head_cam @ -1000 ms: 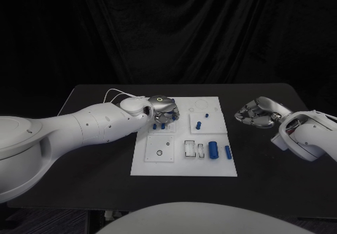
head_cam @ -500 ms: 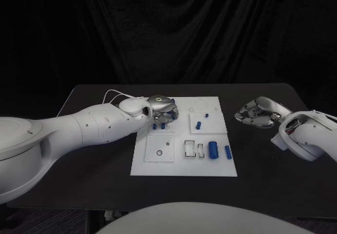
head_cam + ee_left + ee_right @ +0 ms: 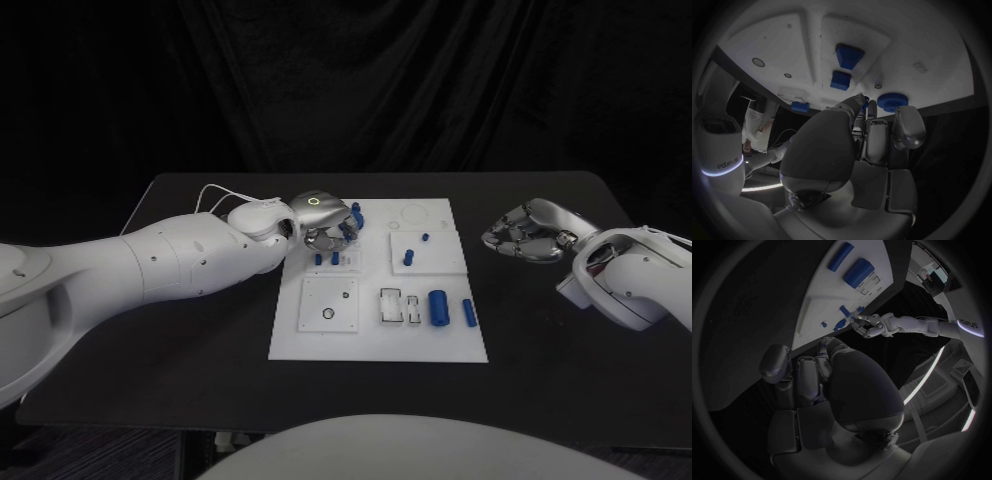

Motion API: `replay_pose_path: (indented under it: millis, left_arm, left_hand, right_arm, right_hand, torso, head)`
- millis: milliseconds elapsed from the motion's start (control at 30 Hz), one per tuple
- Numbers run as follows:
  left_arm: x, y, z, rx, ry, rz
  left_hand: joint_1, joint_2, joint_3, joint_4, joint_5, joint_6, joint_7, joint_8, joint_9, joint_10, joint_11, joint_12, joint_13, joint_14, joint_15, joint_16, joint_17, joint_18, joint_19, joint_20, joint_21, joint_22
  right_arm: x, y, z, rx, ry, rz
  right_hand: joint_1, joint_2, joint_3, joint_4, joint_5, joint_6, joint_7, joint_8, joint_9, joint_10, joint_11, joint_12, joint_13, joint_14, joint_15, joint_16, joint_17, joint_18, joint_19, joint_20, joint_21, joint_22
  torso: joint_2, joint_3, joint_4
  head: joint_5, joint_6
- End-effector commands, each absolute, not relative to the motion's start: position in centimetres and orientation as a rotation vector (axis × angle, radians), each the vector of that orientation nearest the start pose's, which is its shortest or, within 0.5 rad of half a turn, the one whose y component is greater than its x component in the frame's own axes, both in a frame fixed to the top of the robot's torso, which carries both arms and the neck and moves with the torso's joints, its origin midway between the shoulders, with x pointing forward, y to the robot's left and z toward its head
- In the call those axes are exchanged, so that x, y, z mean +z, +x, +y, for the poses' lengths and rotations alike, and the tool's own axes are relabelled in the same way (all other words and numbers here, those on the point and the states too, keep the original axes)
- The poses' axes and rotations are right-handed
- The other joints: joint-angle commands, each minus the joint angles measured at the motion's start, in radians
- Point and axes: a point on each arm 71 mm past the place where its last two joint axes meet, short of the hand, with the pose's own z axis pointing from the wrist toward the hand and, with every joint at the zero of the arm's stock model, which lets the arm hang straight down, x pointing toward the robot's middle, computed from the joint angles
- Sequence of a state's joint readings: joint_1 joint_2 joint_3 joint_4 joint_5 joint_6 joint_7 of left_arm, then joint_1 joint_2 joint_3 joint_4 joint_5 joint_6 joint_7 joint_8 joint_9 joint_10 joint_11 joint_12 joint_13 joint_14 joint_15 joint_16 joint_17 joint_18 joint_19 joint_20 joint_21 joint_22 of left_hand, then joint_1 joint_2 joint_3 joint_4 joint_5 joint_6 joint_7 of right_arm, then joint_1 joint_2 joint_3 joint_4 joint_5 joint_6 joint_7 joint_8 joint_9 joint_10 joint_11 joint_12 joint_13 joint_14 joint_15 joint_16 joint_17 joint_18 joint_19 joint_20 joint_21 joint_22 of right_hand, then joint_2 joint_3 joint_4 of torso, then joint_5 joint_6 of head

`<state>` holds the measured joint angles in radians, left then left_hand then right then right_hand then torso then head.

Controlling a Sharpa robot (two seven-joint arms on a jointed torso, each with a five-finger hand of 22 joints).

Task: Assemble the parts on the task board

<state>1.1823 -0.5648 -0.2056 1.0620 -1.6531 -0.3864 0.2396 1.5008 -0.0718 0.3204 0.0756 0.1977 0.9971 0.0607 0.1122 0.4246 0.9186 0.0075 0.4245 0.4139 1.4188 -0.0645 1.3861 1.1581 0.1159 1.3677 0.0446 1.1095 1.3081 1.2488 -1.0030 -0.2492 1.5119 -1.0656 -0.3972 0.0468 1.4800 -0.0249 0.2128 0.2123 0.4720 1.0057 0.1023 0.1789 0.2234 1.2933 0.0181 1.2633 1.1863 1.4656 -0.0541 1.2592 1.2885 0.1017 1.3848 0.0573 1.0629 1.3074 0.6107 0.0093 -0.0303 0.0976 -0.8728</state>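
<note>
Since a second ago the left hand [image 3: 326, 222] has barely moved and still hovers over the board's far left part; the right hand [image 3: 528, 232] has stayed put. On the flat white rectangular task board [image 3: 378, 345] two small blue pegs [image 3: 326, 258] stand upright under the left hand; whether its fingers, curled down over them, grip anything I cannot tell; the left wrist view shows a blue knurled disc [image 3: 892, 101] by the fingertips [image 3: 908, 125]. On the board's right half lie a blue stub [image 3: 408, 257], a thick blue cylinder [image 3: 437, 306] and a slimmer blue pin [image 3: 467, 311]. Off the board's right edge, above the black table [image 3: 188, 340], the right hand hangs with fingers curled inward, holding nothing.
</note>
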Motion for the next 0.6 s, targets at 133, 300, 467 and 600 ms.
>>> replay_pose_path:
  millis: [133, 300, 467, 600]
  left_arm:
    - [-23.9, 51.8, 18.4, -0.625, 0.613, 1.561]
    - [-23.7, 51.4, 19.1, -0.616, 0.606, 1.581]
    - [-24.1, 51.2, 19.8, -0.599, 0.600, 1.617]
    - [-24.7, 51.2, 20.1, -0.588, 0.595, 1.642]
  left_hand:
    - [-0.004, 0.000, -0.002, -0.004, 0.002, 0.006, -0.003, 0.000, 0.001, 0.010, 0.001, -0.005, -0.003, 0.001, -0.004, 0.004, -0.002, -0.015, 0.007, 0.000, 0.007, 0.068]
    - [-0.004, 0.000, -0.001, -0.005, 0.001, 0.007, -0.001, -0.002, 0.000, 0.021, 0.002, -0.007, -0.004, 0.002, -0.004, 0.003, -0.003, -0.016, 0.009, -0.001, 0.011, 0.071]
    - [-0.007, -0.002, -0.001, -0.005, -0.004, 0.001, -0.001, -0.008, -0.001, 0.026, 0.004, -0.012, -0.006, 0.002, -0.003, 0.001, -0.006, -0.017, 0.011, -0.001, 0.014, 0.074]
    - [-0.007, -0.001, -0.001, -0.005, -0.004, 0.001, -0.001, -0.008, -0.001, 0.027, 0.004, -0.013, -0.007, 0.002, -0.003, 0.001, -0.007, -0.018, 0.012, -0.001, 0.016, 0.074]
  right_arm:
    - [-23.2, 46.0, -29.3, 0.676, 0.202, 1.801]
    - [-23.2, 46.0, -29.2, 0.676, 0.202, 1.803]
    - [-23.3, 46.0, -29.1, 0.679, 0.199, 1.806]
    - [-23.3, 46.0, -29.3, 0.677, 0.201, 1.807]
  right_hand:
    - [-0.010, 0.001, 0.006, 0.002, 0.006, -0.004, -0.001, -0.005, 0.001, -0.006, 0.001, -0.003, -0.002, 0.019, 0.005, -0.007, -0.001, 0.007, -0.005, 0.001, -0.005, 0.016]
    - [-0.010, 0.000, 0.007, 0.002, 0.006, -0.004, -0.001, -0.005, 0.002, -0.006, 0.001, -0.003, -0.002, 0.018, 0.005, -0.008, -0.002, 0.007, -0.006, 0.001, -0.006, 0.016]
    - [-0.010, 0.000, 0.007, 0.002, 0.006, -0.004, -0.001, -0.006, 0.002, -0.008, 0.001, -0.004, -0.003, 0.018, 0.005, -0.008, -0.002, 0.007, -0.006, 0.001, -0.007, 0.016]
    - [-0.010, 0.000, 0.007, 0.002, 0.006, -0.004, -0.001, -0.006, 0.002, -0.008, 0.001, -0.004, -0.003, 0.018, 0.005, -0.008, -0.002, 0.007, -0.006, 0.001, -0.007, 0.016]
  torso:
    - [-0.002, 0.0016, 0.0008]
    - [-0.003, 0.0040, 0.0033]
    - [-0.002, 0.0037, 0.0022]
    - [-0.002, 0.0043, 0.0010]
  head:
    - [0.005, 0.000]
    - [0.006, 0.000]
    - [0.009, 0.000]
    - [0.011, 0.000]
